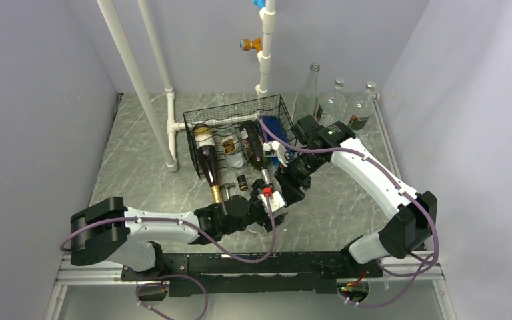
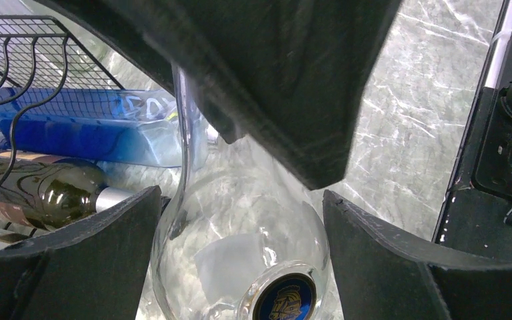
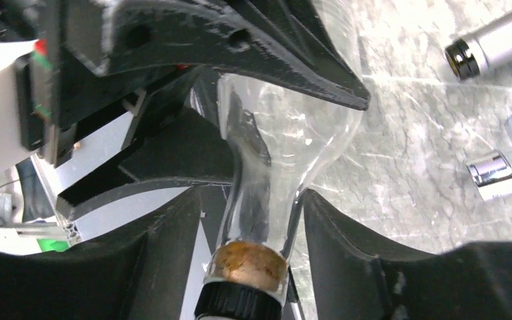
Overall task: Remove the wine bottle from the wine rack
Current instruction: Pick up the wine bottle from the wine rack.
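I judged the lift-out nearly done: the clear wine bottle lay at six o'clock of the wine rack. The left gripper pinched its belly. The right gripper straddled the neck, and I couldn't tell if it gripped. Next: draw it clear.

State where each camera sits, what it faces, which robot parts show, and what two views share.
Top external: above, behind the bases, looking down on the wine rack; both arms show.
Left wrist: on left arm, facing the clear bottle; own fingers show.
Right wrist: on right arm, facing its corked neck; own fingers show.
Shared: both wrists see that bottle.
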